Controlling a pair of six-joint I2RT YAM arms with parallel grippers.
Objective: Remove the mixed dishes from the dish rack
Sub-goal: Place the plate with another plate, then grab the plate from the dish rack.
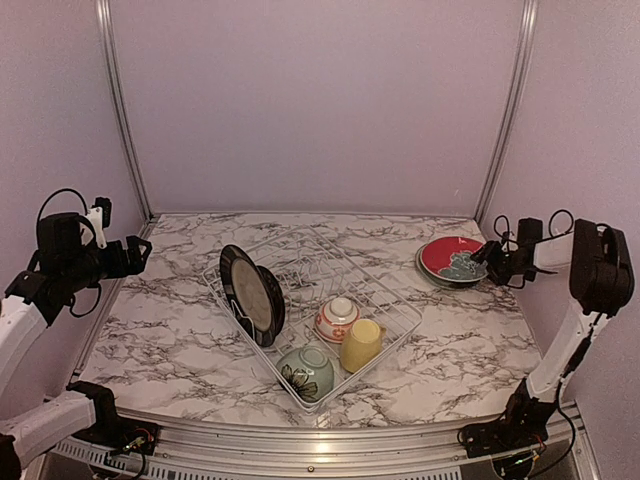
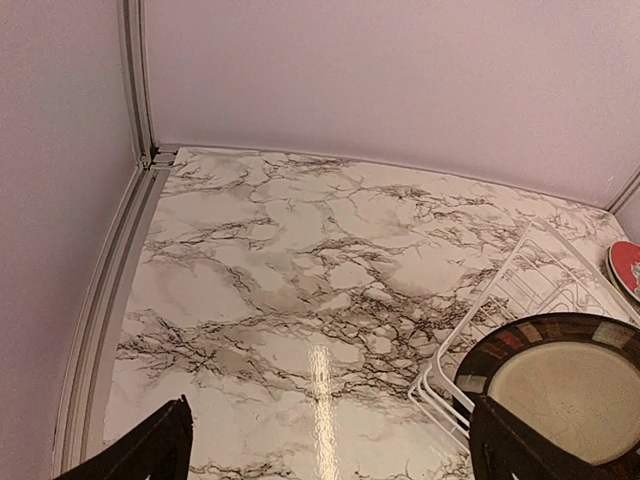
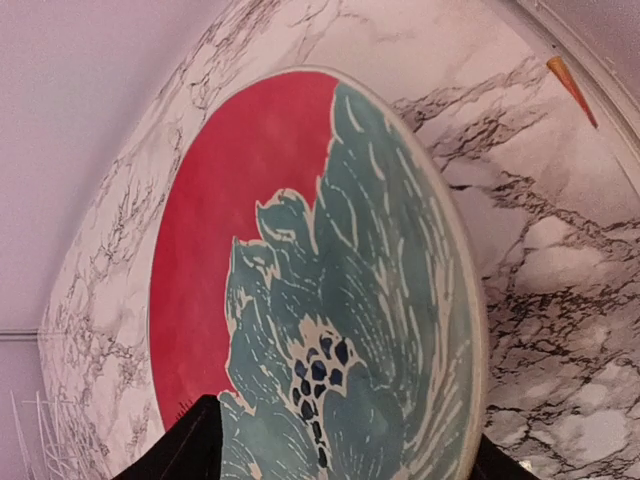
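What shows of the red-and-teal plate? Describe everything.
Round, glossy, ceramic-looking, the red-and-teal plate has a pale rim, red ground on one half and a big teal flower with dark blue dots. It lies face up at the far right of the marble table, outside the dish rack. The right gripper hangs open at its edge; contact cannot be told.

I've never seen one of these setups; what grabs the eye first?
The bright red-and-teal plate lying on another plate at far right, the right gripper at its edge. Next, the dark black-rimmed plates standing upright at the left of the white dish rack.
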